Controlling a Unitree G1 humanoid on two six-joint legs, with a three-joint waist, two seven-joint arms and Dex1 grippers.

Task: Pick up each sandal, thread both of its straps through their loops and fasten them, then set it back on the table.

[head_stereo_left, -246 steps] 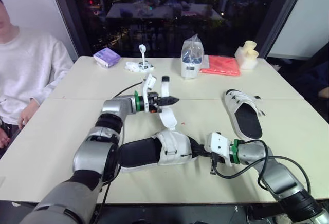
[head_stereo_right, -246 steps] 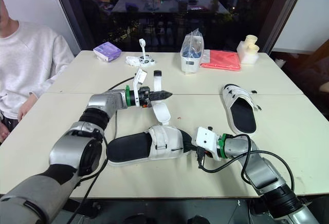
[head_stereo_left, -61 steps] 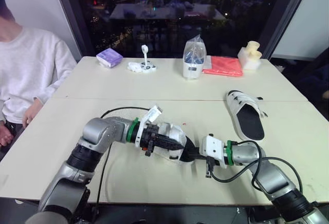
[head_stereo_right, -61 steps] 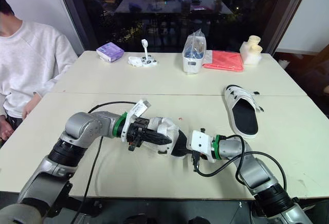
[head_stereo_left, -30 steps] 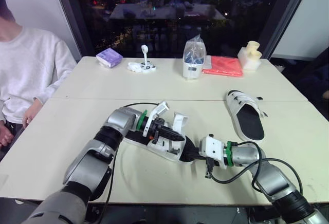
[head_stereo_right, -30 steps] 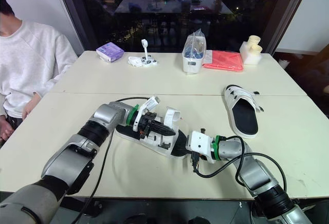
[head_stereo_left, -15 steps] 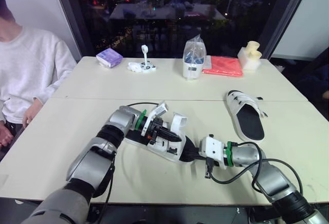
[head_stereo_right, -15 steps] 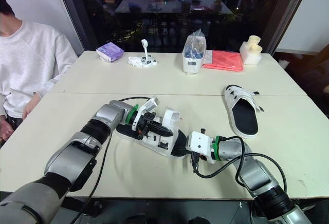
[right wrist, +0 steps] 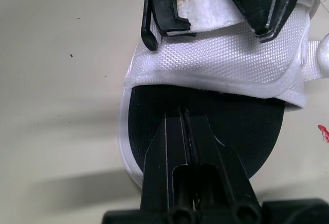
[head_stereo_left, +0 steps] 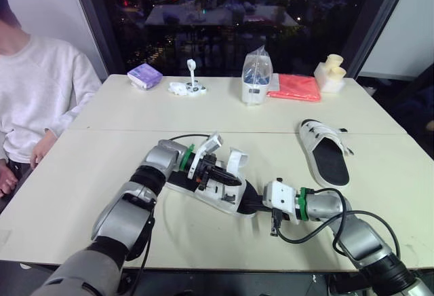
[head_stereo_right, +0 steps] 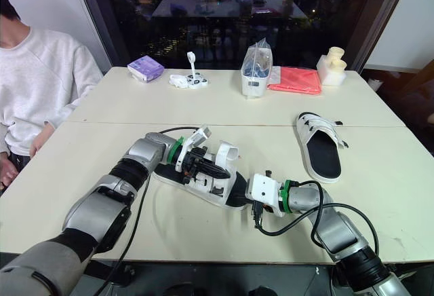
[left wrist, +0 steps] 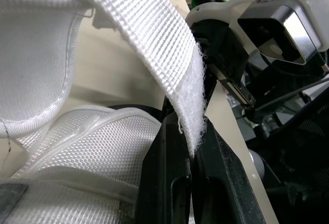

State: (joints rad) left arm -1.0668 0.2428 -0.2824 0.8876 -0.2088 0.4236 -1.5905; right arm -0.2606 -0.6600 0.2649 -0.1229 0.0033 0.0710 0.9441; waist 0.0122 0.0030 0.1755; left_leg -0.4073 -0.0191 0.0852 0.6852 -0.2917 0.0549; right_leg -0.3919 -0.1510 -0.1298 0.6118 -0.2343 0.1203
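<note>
Clamping the strap point(left wrist: 154, 44) end, left gripper point(head_stereo_left: 230, 180) holds it raised; right gripper point(right wrist: 183, 115) sits shut over the sandal point(right wrist: 221, 64) end. Shallow bite: strap may slip before reaching its loop.

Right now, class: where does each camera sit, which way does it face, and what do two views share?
Left eye: on the head, looking down over the table; left gripper and right gripper show.
Right eye: beside it, same scene.
Left wrist: along that gripper's fingers, shut on a strap.
Right wrist: along that gripper's shut fingers, over the black footbed of the sandal.
Shared: both wrist views show its white upper.
</note>
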